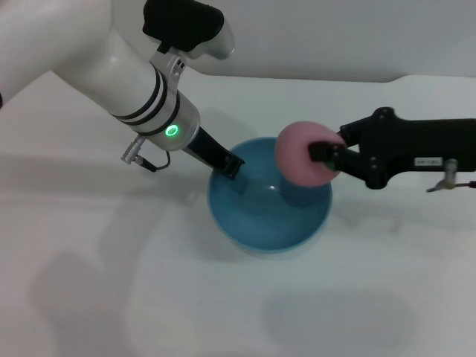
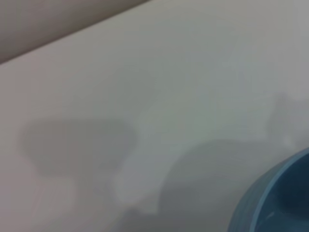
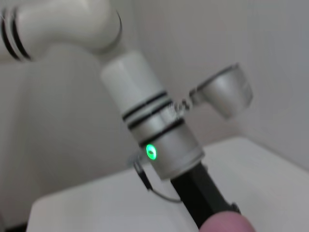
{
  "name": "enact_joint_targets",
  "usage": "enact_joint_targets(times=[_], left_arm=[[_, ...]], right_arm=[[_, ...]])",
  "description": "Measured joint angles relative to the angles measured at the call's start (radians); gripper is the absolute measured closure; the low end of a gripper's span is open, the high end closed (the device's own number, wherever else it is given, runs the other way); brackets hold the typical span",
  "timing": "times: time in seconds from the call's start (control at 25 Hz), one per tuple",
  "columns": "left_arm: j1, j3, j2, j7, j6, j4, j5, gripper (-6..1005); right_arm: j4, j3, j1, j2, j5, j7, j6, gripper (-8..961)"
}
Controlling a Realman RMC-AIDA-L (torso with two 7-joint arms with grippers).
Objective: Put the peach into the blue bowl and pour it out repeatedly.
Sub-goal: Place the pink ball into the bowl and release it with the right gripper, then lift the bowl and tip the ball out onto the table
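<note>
The blue bowl (image 1: 268,201) stands on the white table in the middle of the head view; part of its rim shows in the left wrist view (image 2: 275,203). My left gripper (image 1: 227,167) is shut on the bowl's left rim. My right gripper (image 1: 321,155) is shut on the pink peach (image 1: 297,156) and holds it just above the bowl's right rim. A bit of the peach shows at the lower edge of the right wrist view (image 3: 227,223).
The white table (image 1: 111,282) spreads around the bowl, with a wall at the back. The left arm (image 3: 159,135) with its green light shows across the right wrist view.
</note>
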Motion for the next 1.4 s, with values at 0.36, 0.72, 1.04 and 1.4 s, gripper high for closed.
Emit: enact_joint_targets(times=[0.36,0.72,1.04,1.4], left_arm=[[-0.005,0.015,0.002,0.01,0.019,0.025,-0.073,1000],[-0.015,0.016,0.001,0.003,0.02,0.025,-0.076,999],[-0.017,0.018,-0.003,0.001,0.021,0.026,-0.089,999],[-0.004,0.108,-0.004,0.009,-0.102,0.022,-0.149,1000]], right_arm=[[0.019,-0.127,0.012,0.0,-0.049,0.073,0.131,888],[0.014,-0.151,0.018,-0.002,-0.075,0.118,0.139,532],[-0.031,-0.123,0.005,-0.001,-0.075,0.122,0.14,467],[0.009,0.09,-0.066,-0.001,0.139,0.107,0.207,466]])
